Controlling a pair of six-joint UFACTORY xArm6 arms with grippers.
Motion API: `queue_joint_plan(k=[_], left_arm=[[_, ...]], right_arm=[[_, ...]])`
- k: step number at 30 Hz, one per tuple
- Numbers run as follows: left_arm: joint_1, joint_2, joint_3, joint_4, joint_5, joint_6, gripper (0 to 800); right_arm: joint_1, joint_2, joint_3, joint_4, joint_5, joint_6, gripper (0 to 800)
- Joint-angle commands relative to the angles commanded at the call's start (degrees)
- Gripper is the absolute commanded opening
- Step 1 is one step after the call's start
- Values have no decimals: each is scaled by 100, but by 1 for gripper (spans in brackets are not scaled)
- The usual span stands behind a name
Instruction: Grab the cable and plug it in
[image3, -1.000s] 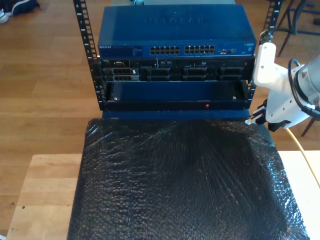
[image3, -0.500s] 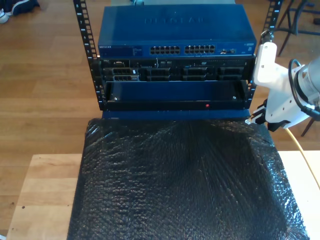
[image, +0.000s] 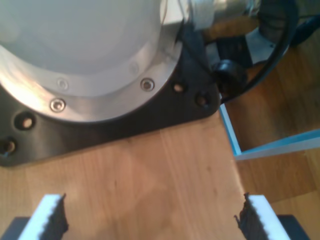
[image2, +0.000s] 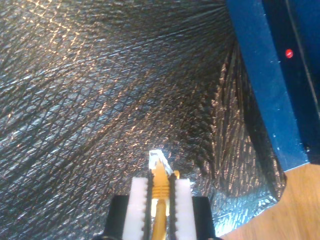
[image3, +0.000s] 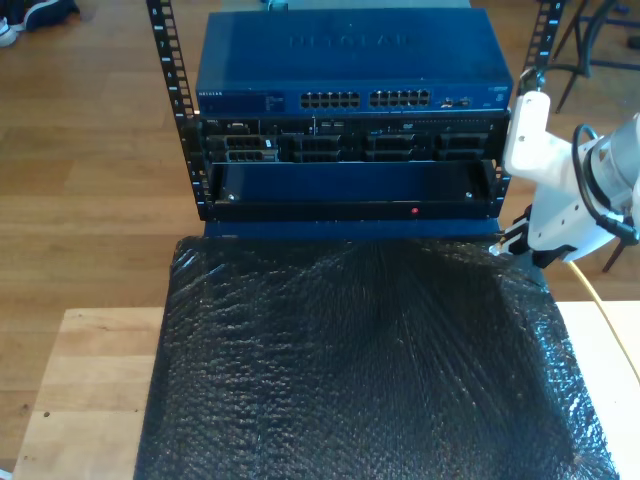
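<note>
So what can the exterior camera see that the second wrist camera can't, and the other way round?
The exterior view takes in the whole rack: the blue switch with its rows of ports, the black units under it, the wood floor, and the white arm at the exterior view's right.

The second wrist view gives the close-up: my second gripper shut on the cable, its clear plug tip poking out past the white pads.

Both show the black bubble-wrap mat, the yellow cable, the blue rack base and the small red light.

My first gripper jaws apart; my second gripper clamped.
</note>
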Motion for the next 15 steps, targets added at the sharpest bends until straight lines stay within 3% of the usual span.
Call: queue_joint_plan(k=[15], left_arm=[[35,18,-18,-220,-26,26,800]], right_arm=[[141,-35,18,9,-835,9,0]])
